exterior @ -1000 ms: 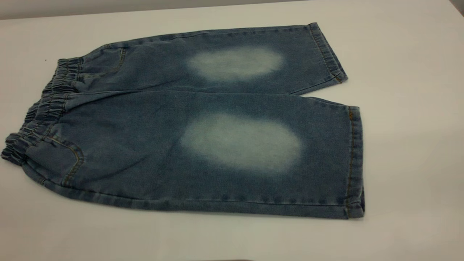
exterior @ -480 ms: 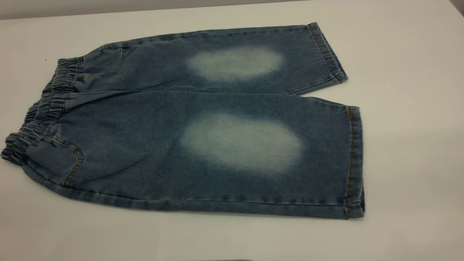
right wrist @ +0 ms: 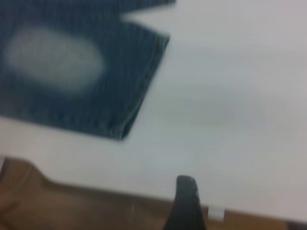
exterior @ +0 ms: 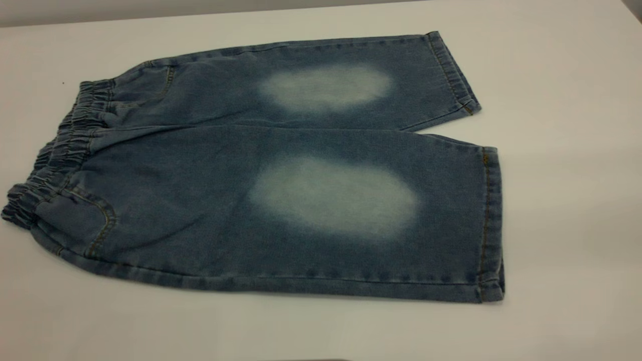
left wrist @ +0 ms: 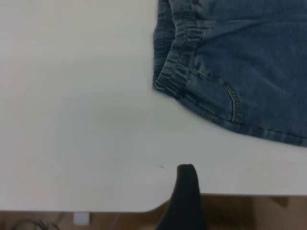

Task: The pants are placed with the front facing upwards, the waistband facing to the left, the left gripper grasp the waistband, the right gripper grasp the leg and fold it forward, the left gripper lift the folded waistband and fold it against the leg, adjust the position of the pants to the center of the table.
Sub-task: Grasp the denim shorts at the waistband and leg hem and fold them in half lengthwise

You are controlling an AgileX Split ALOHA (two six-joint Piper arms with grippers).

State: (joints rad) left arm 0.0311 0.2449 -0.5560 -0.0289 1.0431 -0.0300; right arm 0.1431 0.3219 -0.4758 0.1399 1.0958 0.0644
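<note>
Denim waistband [left wrist: 175, 67] apart from left pincer [left wrist: 186, 184].

Exterior feed: soft, even overhead light on plain white smooth desk [exterior: 562, 200], no glare, only thin faint shadow under edges of short blue denim pants [exterior: 281, 165]. I see focus fair, fabric grain slightly soft. Left wrist feed: bright, mildly soft; gathered denim waistband [left wrist: 175, 57] readable. Right wrist feed: heavily blurred, stitching on wide denim leg [right wrist: 72, 72] smeared, desk washed pale.
</note>
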